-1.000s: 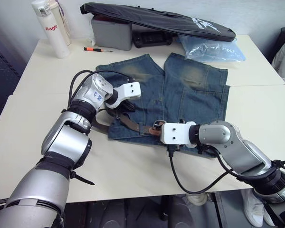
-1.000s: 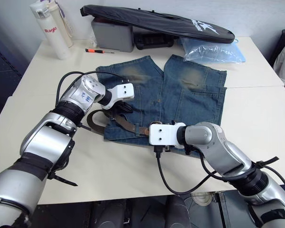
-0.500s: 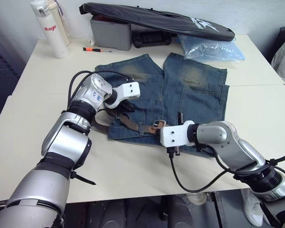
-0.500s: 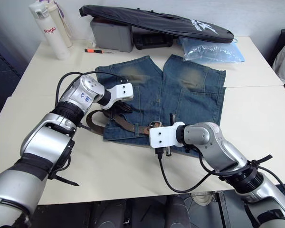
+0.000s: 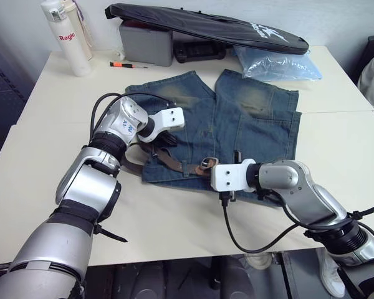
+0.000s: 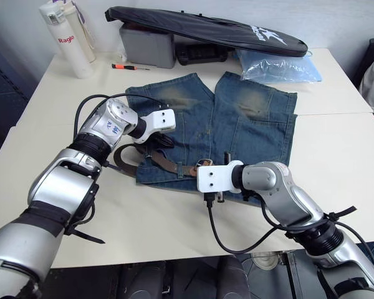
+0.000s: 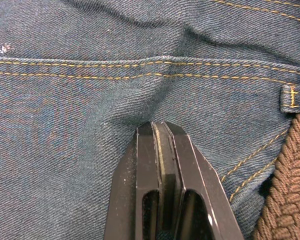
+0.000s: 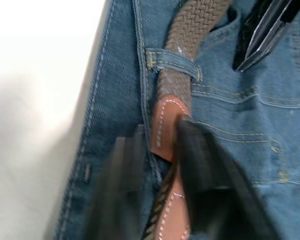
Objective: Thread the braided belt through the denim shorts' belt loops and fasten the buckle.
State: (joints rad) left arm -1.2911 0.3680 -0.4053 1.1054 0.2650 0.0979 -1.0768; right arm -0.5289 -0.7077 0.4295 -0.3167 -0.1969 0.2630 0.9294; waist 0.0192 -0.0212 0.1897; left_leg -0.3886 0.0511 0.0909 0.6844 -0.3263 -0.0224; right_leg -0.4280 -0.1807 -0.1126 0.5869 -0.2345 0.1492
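Barely a shift since half a second back: the right gripper (image 5: 207, 172) has edged a touch toward the left of the frame along the waistband, and the left arm stays where it was. At the far upper left of the head view stands a white bottle (image 5: 63, 36), with a small orange screwdriver (image 5: 126, 64) just to its right on the counter (image 5: 43, 180). Moving right, the left gripper (image 7: 160, 131) is down on the denim shorts (image 5: 237, 118) at their left side, its fingers pressed together with the tips touching the fabric. Just below it the braided belt (image 5: 165, 160) loops off the left edge of the shorts and runs along the waistband toward frame centre. One of the belt loops (image 8: 172, 64) sits across the strap in the right wrist view. At centre, the buckle (image 5: 206, 165) lies on the waistband just left of the right gripper. Its fingers look partly open around the belt's leather tab, though the blur there makes that less than certain. Along the top edge lies a long black bag (image 5: 206, 26), and a pale blue plastic bag (image 5: 277, 64) sits at upper right.
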